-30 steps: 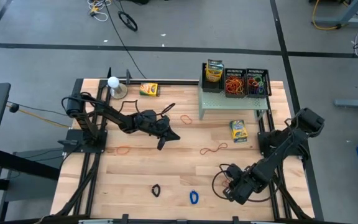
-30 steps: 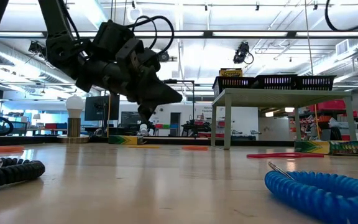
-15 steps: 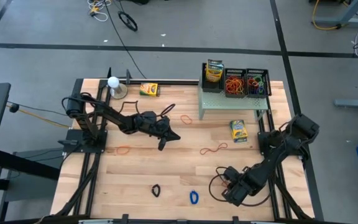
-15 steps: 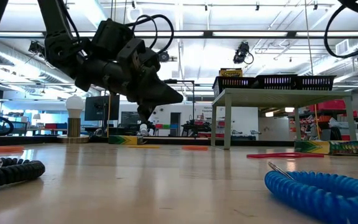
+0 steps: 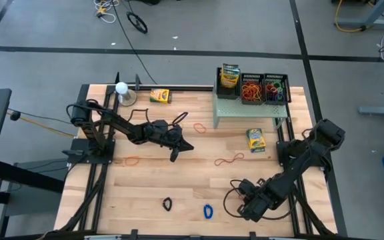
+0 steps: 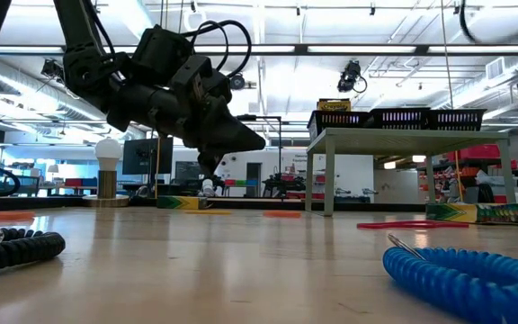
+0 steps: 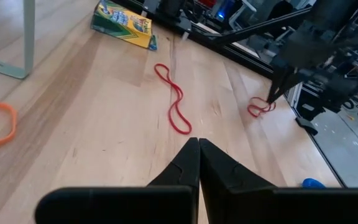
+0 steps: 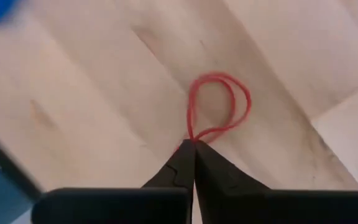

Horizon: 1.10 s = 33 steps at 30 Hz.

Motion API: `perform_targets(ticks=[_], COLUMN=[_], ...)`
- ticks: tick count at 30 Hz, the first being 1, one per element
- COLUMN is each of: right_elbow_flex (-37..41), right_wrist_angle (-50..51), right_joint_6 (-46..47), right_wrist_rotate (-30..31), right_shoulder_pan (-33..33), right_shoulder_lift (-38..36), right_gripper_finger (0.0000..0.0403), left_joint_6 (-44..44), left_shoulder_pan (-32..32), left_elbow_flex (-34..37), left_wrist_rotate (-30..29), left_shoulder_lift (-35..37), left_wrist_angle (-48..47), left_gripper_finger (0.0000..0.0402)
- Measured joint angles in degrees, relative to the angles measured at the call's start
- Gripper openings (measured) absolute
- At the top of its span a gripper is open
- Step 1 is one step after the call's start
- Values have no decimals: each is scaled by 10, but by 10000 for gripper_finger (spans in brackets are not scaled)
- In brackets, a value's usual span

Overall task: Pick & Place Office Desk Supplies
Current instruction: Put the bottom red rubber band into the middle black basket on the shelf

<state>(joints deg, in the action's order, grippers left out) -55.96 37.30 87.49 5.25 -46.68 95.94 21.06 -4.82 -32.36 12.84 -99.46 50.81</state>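
A red rubber band [image 8: 219, 106] lies on the table near the near right edge, and my right gripper [image 8: 194, 144] is shut on it, pointing steeply down. The left wrist view shows the same gripper [image 7: 272, 99] and band [image 7: 260, 109]. My left gripper [image 5: 191, 147] is shut on nothing and hovers above mid-table, pointing toward a second red band [image 5: 229, 159]. Loose bands lie flat: orange [image 5: 199, 127], orange [image 5: 133, 160], black [image 5: 167, 203], blue [image 5: 208, 211]. Crayon boxes lie at the far left [image 5: 159, 96] and beside the shelf [image 5: 256, 140]. A third [image 5: 230, 77] stands in a mesh tray. My right gripper pinches the red rubber band at the near end of its loop [image 8: 193, 135] between its two fingertips. The fingers come from above, pointing steeply down. The rest of the loop [image 8: 241, 99] lies slack on the table, with two strands overlapping at its far side.
A pale green shelf [image 5: 245, 110] at the far right carries the mesh trays [image 5: 277, 88] with bands. A white ball on a stand [image 5: 121, 89] is at the far left. Bare wood lies between the two arms.
My right gripper has shifted slightly toward the table's left edge, staying close to the near edge.
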Motion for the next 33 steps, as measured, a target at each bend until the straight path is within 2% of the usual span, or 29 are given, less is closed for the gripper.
perform_targets(ticks=[4, 9, 19, 25, 29, 33], right_elbow_flex=[-22, -66, -193, -264, -292, -294], right_wrist_angle=[28, 131, 312, 371, 382, 363], right_joint_6=[-26, -78, -232, -329, -427, -535], right_wrist_rotate=[43, 86, 195, 271, 307, 311], right_shoulder_pan=[8, 40, 179, 315, 441, 579], right_shoulder_lift=[-39, -89, -176, -223, -243, -244], right_gripper_finger=[3, 2, 1, 1, 1, 1], left_joint_6=[1, 2, 2, 2, 2, 2], left_shoulder_pan=[0, 0, 0, 0, 0, 0], left_elbow_flex=[0, 0, 0, 0, 0, 0], left_wrist_rotate=[0, -1, -25, -42, -58, -70], left_shoulder_lift=[0, 0, 0, 0, 0, 0], left_wrist_angle=[0, 0, 0, 0, 0, 0], left_gripper_finger=[5, 5, 5, 5, 5, 5])
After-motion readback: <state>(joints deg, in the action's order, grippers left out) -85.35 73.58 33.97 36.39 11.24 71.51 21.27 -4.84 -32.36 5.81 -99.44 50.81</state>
